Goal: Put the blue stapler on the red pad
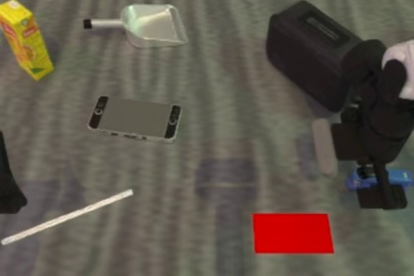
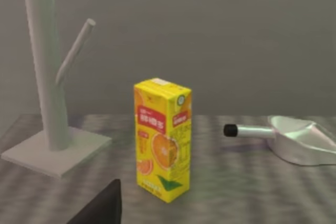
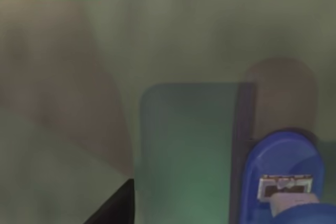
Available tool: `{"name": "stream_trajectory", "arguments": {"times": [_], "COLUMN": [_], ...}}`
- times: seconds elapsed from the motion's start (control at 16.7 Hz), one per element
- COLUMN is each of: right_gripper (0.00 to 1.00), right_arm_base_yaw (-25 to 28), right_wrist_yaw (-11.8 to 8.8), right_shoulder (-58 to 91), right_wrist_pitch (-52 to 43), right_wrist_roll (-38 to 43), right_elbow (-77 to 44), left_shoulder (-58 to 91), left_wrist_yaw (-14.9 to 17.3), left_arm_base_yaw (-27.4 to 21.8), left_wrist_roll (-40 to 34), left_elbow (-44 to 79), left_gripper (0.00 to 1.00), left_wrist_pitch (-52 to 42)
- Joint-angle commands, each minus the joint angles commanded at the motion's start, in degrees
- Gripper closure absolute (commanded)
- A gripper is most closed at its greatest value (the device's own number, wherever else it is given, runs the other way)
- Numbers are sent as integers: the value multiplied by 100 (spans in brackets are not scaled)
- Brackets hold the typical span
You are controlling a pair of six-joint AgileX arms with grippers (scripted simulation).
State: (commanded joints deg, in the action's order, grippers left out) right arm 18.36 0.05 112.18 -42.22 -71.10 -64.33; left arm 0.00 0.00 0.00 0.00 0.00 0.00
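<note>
1. Right arm: reaches in from the right edge of the top view, with the right gripper (image 1: 380, 189) low over the blue stapler (image 1: 401, 178) at the right side of the worktop (image 1: 226, 159).
2. The blue stapler shows in the top view as blue patches on either side of the black fingers (image 1: 384, 192); the gripper body covers its middle.
3. Right wrist view: the stapler's rounded blue end with a metal plate sits near the frame's lower corner; one dark fingertip shows at the lower edge. Whether the fingers are clamped on the stapler or merely around it cannot be told.
4. The red pad (image 1: 293, 233) lies flat near the front edge of the worktop, left of the stapler and apart from it, with nothing on it. A corner of it shows in the right wrist view.
5. The grey bar (image 1: 324, 147) at the left of the right gripper is part of the gripper; a black boxy case (image 1: 310, 50) stands behind it.
6. Left arm: parked at the left edge of the top view; left gripper (image 1: 8, 185) fingers' state cannot be told.
7. Other items:
   - smartphone (image 1: 135, 119), left of centre;
   - metal scoop (image 1: 152, 25) with a black-tipped handle, at the back;
   - yellow juice carton (image 1: 26, 38), back left;
   - white ruler (image 1: 68, 216), front left;
   - a grey branched stand (image 2: 50, 77), seen in the left wrist view beside the carton.
</note>
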Motion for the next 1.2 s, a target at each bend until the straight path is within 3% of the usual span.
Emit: {"name": "stream_trajectory", "arguments": {"times": [0.6,1.2], "right_gripper": [98,100], "right_arm_base_yaw": [0,-10], "right_wrist_yaw": [0,0], "right_shoulder": [0,-16], "right_wrist_pitch": [0,-19], "right_wrist_roll": [0,3], "right_elbow": [0,-20], "left_shoulder": [0,0], "left_wrist_yaw": [0,0], "left_arm_base_yaw": [0,0], "left_wrist_roll": [0,0], "left_elbow": [0,0], "left_gripper": [0,0], "left_wrist_pitch": [0,0]}}
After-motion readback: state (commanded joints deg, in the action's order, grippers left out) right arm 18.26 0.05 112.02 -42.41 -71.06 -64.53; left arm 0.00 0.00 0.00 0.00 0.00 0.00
